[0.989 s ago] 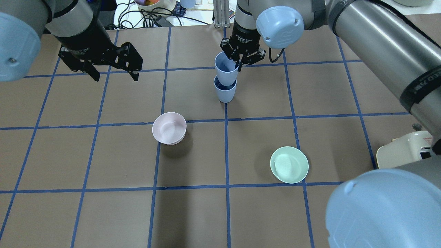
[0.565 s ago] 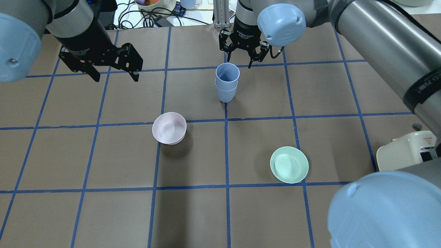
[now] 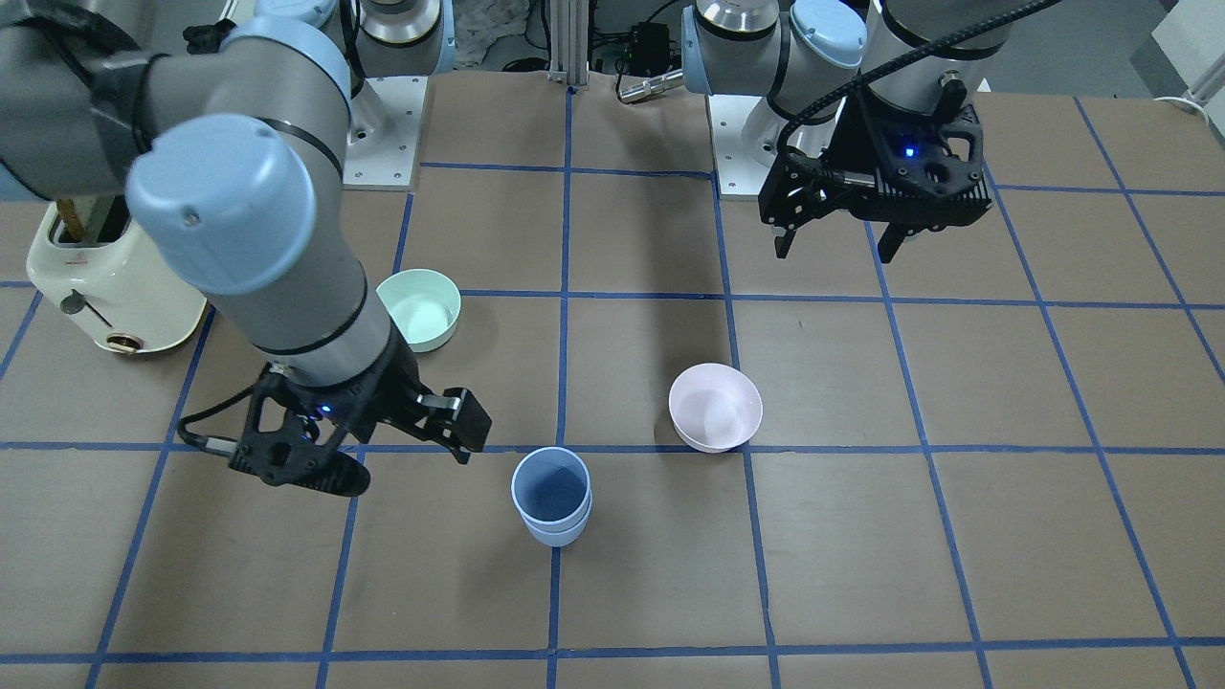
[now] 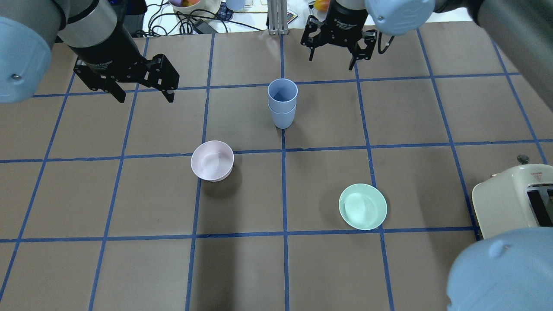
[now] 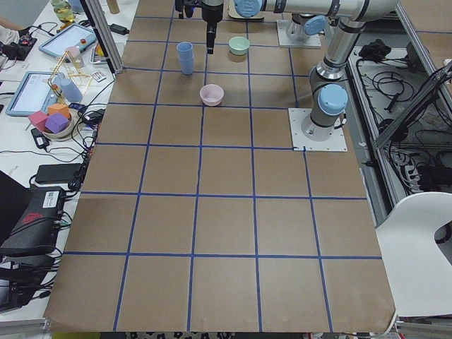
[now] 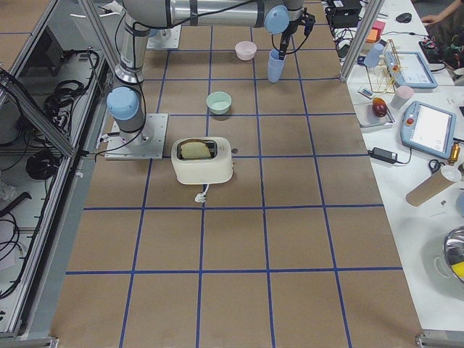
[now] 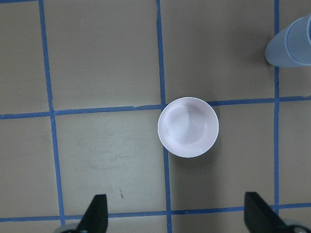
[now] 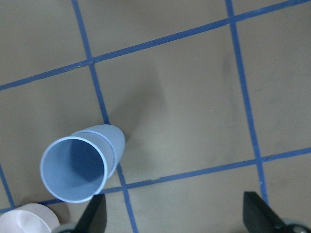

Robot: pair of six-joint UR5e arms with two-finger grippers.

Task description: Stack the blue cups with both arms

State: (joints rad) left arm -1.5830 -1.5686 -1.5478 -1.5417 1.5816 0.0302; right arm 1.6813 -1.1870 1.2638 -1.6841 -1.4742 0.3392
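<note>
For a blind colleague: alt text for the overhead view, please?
Two blue cups stand nested in one stack; both grippers are open and clear of it, the left gripper off to the left, the right gripper beyond it. A pink bowl, green bowl and toaster sit nearer the camera.

In the overhead view, a pink bowl (image 4: 212, 160) is sitting left of centre, a mint-green bowl (image 4: 362, 206) lower right, and a cream toaster (image 4: 510, 203) at the right edge.

Left hand (image 4: 145, 97): white print on body, too blurred to read
Right hand (image 4: 331, 63): white print, unreadable
Toaster (image 4: 505, 203): red mark, unreadable
</note>
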